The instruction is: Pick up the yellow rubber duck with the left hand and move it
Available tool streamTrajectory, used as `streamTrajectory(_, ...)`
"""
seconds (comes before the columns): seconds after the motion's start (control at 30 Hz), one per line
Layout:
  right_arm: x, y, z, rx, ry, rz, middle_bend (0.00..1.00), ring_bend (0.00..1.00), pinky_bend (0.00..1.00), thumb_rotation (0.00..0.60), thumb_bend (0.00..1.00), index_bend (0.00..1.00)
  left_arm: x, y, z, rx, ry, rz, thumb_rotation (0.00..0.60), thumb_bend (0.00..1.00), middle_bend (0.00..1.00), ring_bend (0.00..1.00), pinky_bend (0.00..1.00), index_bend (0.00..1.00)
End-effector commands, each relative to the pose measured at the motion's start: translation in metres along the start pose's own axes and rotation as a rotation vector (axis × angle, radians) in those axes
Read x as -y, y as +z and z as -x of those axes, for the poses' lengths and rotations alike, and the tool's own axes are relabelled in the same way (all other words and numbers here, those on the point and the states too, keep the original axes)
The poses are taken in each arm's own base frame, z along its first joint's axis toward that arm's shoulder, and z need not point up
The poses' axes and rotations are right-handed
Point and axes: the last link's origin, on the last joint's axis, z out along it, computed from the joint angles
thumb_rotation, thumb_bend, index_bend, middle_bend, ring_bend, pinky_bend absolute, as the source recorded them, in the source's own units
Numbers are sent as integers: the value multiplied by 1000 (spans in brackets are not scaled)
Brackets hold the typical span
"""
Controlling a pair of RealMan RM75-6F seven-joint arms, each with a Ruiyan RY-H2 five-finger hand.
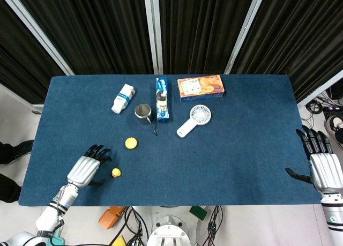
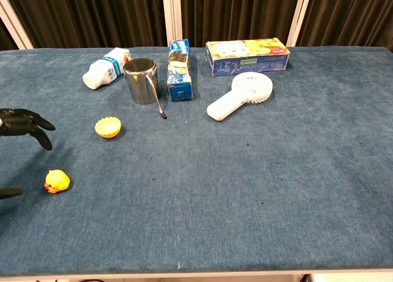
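Observation:
The small yellow rubber duck [image 1: 116, 173] [image 2: 56, 181] sits on the blue table near its front left edge. My left hand [image 1: 87, 168] hovers just left of it, fingers spread and empty; in the chest view only its dark fingertips [image 2: 24, 125] show at the left border, above and left of the duck. My right hand [image 1: 320, 164] is open beyond the table's right edge, far from the duck, and does not appear in the chest view.
A yellow round cap-like piece [image 1: 131, 143] lies just behind the duck. Further back are a white bottle on its side [image 1: 122, 98], a metal cup [image 1: 142, 113] with a long handle, a blue carton [image 1: 162, 99], a white hand fan [image 1: 194, 119] and a snack box [image 1: 200, 87].

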Motion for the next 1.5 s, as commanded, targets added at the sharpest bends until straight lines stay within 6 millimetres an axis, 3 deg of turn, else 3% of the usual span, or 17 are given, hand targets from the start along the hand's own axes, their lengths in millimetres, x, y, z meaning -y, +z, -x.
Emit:
streamTrajectory(0.03, 1, 0, 1, 4, 1, -2, 37, 0, 60, 600, 147, 0, -1, 2, 7, 17, 2, -1, 600, 215, 110, 34, 1, 315)
streamTrajectory(0.77, 3, -1, 3, 14, -8, 1, 36, 0, 60, 600, 147, 0, -13, 16, 17, -3, -23, 38, 600, 285, 109, 33, 1, 396)
streamTrajectory(1.1, 4, -2, 3, 13, -9, 4, 37, 0, 60, 600, 147, 0, -16, 21, 20, -11, -2, 46, 600, 397, 138, 39, 1, 523)
streamTrajectory(1.3, 3, -2, 2, 14, -12, 6, 36, 0, 60, 600, 147, 0, -16, 26, 12, -48, -43, 50, 600, 423, 147, 44, 2, 552)
streamTrajectory(1.5, 4, -1, 2, 14, -14, 2, 36, 0, 60, 600, 147, 0, -21, 51, -17, -134, -67, 57, 600, 418, 147, 44, 2, 552)
